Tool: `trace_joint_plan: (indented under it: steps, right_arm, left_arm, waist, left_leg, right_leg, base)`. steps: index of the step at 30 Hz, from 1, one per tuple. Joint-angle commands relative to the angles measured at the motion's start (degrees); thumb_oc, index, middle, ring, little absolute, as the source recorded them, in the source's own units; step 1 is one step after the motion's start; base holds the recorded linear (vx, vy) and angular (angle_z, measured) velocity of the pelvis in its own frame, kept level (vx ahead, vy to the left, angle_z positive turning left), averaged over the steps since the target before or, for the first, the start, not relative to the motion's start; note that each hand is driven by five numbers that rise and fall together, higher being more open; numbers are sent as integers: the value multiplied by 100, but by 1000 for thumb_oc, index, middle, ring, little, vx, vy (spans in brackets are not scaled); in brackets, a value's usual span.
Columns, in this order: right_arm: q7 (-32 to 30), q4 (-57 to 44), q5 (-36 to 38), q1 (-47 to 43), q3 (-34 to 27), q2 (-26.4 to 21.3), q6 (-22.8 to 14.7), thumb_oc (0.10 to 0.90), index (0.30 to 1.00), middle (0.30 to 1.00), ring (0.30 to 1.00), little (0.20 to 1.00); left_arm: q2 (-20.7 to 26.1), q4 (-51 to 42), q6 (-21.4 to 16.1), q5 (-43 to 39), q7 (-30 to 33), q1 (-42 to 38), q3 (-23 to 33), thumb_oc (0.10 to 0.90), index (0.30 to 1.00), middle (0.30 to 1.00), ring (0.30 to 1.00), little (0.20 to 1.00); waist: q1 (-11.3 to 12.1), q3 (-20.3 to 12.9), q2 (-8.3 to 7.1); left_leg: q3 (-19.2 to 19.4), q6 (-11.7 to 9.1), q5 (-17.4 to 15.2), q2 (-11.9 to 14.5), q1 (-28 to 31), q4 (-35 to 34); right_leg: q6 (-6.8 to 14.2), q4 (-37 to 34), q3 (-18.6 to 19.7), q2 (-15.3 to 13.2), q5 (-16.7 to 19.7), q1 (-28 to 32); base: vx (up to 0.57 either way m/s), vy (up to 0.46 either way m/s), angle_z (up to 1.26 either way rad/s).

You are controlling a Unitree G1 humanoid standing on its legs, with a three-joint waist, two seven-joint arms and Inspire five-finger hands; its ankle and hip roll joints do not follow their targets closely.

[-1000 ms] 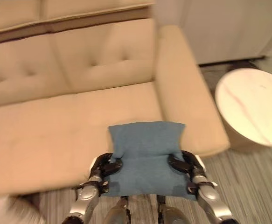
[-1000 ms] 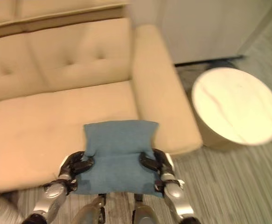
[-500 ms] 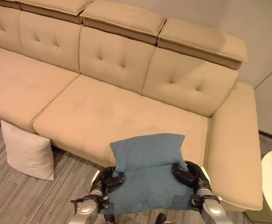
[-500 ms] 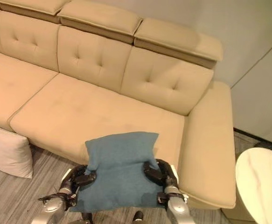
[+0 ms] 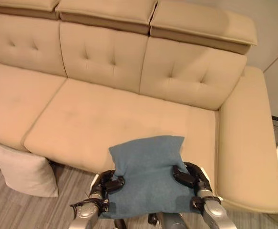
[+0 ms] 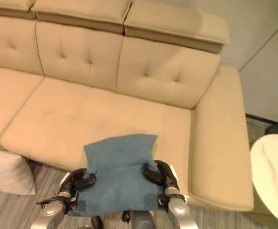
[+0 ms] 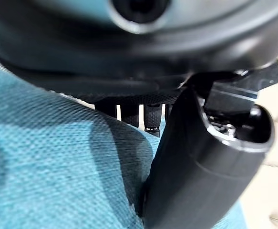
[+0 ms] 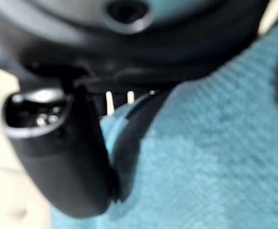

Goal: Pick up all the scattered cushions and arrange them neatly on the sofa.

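Blue cushion (image 5: 148,174) being carried before the sofa (image 5: 129,109).
Left hand (image 5: 109,183) gripping its 9 o'clock edge, right hand (image 5: 189,175) clamping 3 o'clock.

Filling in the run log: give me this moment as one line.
blue cushion: held in front of sofa | left hand: gripping its left edge | right hand: gripping its right edge | white cushion: on floor

A home living room: a long tan tufted sofa (image 5: 129,95), wood-look floor (image 5: 15,210), round side table (image 6: 272,171).
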Motion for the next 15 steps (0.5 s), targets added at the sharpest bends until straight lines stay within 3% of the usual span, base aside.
trace_joint_plan:
  steps: [1,2,3,5,8,9,13,15]
  right_arm:
    - [115,-889,280,-663,-288,45,-788,400,300,300,300,300]
    - [101,-889,355,-671,-275,15,-781,400,300,300,300,300]
    - [115,-875,387,-674,-257,-6,-741,400,300,300,300,300]
    - [71,-848,363,-731,-204,-57,-735,400,300,300,300,300]
    - [28,-814,350,-793,-157,-91,-738,400,300,300,300,300]
    - [-18,-806,283,-875,-136,-131,-732,400,300,300,300,300]
    - [-23,-872,225,-870,-190,-120,-719,400,300,300,300,300]
    - [-6,-865,176,-936,-164,-24,-684,400,300,300,300,300]
  left_arm:
    - [84,-897,-596,97,-416,-289,-98,400,300,300,300,300]
    - [52,-870,-592,55,-383,-298,-97,400,300,300,300,300]
    - [49,-895,-580,7,-364,-305,-90,400,300,300,300,300]
    - [55,-981,-571,-14,-298,-313,-98,400,300,300,300,300]
    - [60,-1010,-592,-26,-234,-352,-127,400,300,300,300,300]
    - [66,-1061,-610,-58,-166,-425,-130,400,300,300,300,300]
    - [125,-1069,-589,11,-189,-480,-151,400,300,300,300,300]
    - [226,-1161,-598,41,-181,-500,-84,400,300,300,300,300]
  waist:
    - [-249,-508,-296]
    - [-185,-466,-319]
    - [-139,-476,-374]
    - [-33,-476,-425]
    - [59,-453,-401]
    - [108,-449,-326]
    - [57,-571,-271]
    - [59,-644,-281]
  left_leg:
    - [-52,-99,-706,-207,-924,1422]
    - [-205,-190,-545,-119,-1202,1944]
    - [-426,-125,-566,-110,-1467,1990]
    - [-748,-60,-633,-56,-1652,1463]
    - [-1055,-120,-376,-29,-1744,1078]
    - [-1307,-172,-150,11,-1732,663]
    - [-1164,-95,-99,-65,-1343,159]
    - [-938,30,-73,-178,-1035,-183]
  right_leg:
    - [752,160,530,-254,-532,119]
    - [639,123,653,-185,-605,216]
    - [608,121,775,-195,-673,251]
    - [645,195,995,-215,-769,304]
    - [641,238,1137,-156,-835,361]
    - [651,332,1291,-96,-931,403]
    - [725,368,1400,-163,-910,440]
    - [874,329,1570,-265,-778,435]
  base:
    - [161,-181,12]
    - [119,-82,-14]
    - [133,-10,-43]
    - [182,89,-70]
    - [134,91,-99]
    - [96,102,-79]
    - [133,218,-20]
    - [61,298,-20]
